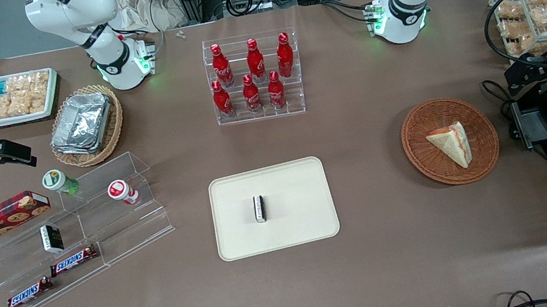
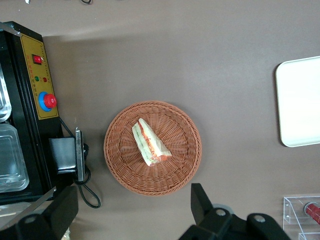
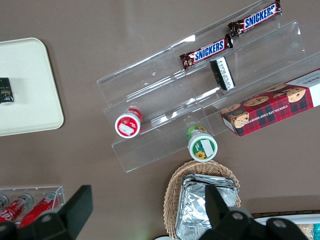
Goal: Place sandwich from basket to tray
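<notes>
Right, sandwich [image 2: 150, 144]: I see it lying in the basket [image 2: 120, 165], untouched, filling edge showing red and green through the wrap.
Basket: it sits toward the working arm's end of the table, well apart from the tray [image 1: 232, 243].
Tray: a small dark packet [image 1: 259, 208] already lies near its middle; bare surface remains around it.
Gripper [image 2: 132, 215]: I have it hovering well above the basket, fingers spread wide, holding nothing.
Step in hand: as I judge it, the approach before the pick; nothing has been grasped yet.
Next move: I would descend over the wedge, line the fingers across its narrow faces, and close gently, since the wrap looks slippery and the bread soft.
Readable writing: "SNICKERS" on two bars [image 3: 207, 51] on the clear acrylic shelf [image 3: 165, 75]; the red bottles [image 1: 250, 74] carry white script I cannot read.
</notes>
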Controlling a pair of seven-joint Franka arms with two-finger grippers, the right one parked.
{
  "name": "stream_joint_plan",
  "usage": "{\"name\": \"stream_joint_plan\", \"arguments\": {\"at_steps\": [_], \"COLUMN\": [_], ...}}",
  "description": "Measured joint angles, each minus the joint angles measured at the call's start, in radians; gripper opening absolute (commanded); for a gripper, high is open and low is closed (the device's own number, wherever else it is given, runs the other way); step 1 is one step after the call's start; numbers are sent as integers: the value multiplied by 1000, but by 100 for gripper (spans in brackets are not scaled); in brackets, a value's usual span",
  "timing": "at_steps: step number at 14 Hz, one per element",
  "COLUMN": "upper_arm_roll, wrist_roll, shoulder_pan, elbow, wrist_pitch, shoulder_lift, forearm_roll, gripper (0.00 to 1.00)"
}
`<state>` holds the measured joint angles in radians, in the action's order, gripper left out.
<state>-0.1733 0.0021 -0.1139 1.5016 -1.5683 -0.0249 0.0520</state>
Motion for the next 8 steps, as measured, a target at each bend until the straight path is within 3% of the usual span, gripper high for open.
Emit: {"name": "stream_joint_plan", "arguments": {"at_steps": [8], "upper_arm_roll": [0], "wrist_roll": [-3], "shoulder_pan": [-3], "elbow": [2], "wrist_pitch": [6], "shoulder_lift": [-6], "forearm_roll": [1], "gripper": [100]}}
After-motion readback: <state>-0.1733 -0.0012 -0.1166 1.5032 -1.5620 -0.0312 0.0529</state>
